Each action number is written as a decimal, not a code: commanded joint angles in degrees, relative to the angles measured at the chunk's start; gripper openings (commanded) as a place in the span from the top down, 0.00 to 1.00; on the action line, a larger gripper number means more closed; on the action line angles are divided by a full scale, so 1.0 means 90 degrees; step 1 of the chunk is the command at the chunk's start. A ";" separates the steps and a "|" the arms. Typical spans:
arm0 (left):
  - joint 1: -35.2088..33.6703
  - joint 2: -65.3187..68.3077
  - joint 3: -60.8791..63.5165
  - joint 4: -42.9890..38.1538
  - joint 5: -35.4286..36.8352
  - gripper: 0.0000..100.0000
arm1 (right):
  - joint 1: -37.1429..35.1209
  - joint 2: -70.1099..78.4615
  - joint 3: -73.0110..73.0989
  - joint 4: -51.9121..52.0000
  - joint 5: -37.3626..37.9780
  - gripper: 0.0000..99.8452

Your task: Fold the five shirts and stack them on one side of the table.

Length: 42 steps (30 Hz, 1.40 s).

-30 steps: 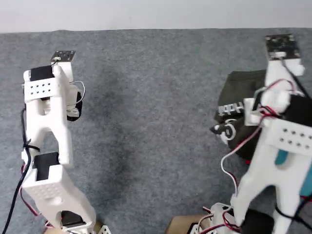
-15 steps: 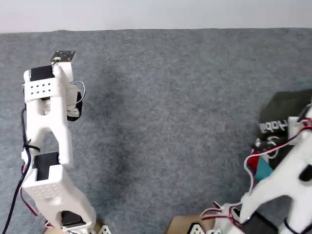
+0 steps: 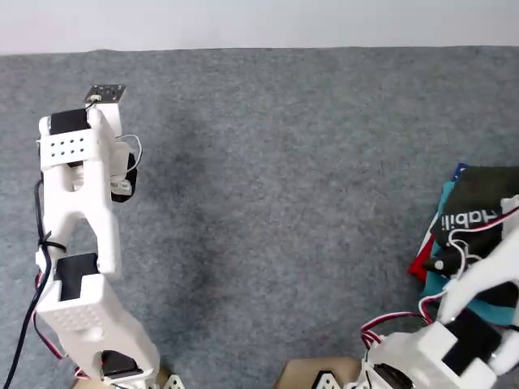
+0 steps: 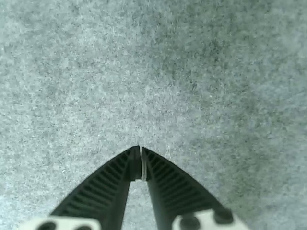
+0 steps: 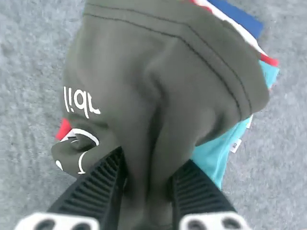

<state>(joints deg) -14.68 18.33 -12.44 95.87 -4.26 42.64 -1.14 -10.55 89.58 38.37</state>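
A folded dark olive shirt (image 3: 480, 212) with white print lies over a stack of folded shirts (image 3: 432, 258) in teal, red, white and blue at the table's right edge. My right gripper (image 5: 146, 189) is opening on a bunched fold of the olive shirt (image 5: 158, 81), with the teal shirt (image 5: 225, 148) showing beneath it. In the high view the right arm (image 3: 454, 340) stands at the lower right. My left gripper (image 4: 140, 165) is shut on nothing, just above the bare grey cloth. The left arm (image 3: 81, 219) stands over the table's left side.
A grey felt-like cloth (image 3: 276, 186) covers the table. A pale wall (image 3: 259, 20) runs along the far edge. Part of a cardboard-coloured object (image 3: 312, 374) shows at the near edge between the arm bases.
The right arm has carried the olive shirt to the right and towards the near edge, onto the coloured stack, which has come into view. The left arm has not moved.
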 commanded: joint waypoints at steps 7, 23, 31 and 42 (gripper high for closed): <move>0.0020 -0.0430 -0.0024 0.0059 0.0010 0.99 | 0.0503 -0.0210 -0.1241 0.0581 0.0098 0.61; 0.0029 -0.0430 -0.0024 0.0088 0.0010 0.99 | -0.0425 -0.1812 0.0703 0.1480 0.0107 1.00; 0.0020 -0.0459 -0.0034 0.0107 -0.0215 0.99 | -0.1040 -0.3238 0.3507 0.1206 0.0059 0.97; 0.0068 -0.0469 -0.0054 0.0195 -0.0215 0.99 | -0.0796 -0.4117 0.4024 0.0357 0.0117 0.97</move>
<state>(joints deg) -14.68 18.33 -12.44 97.10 -5.85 33.93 -36.75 25.49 96.88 38.64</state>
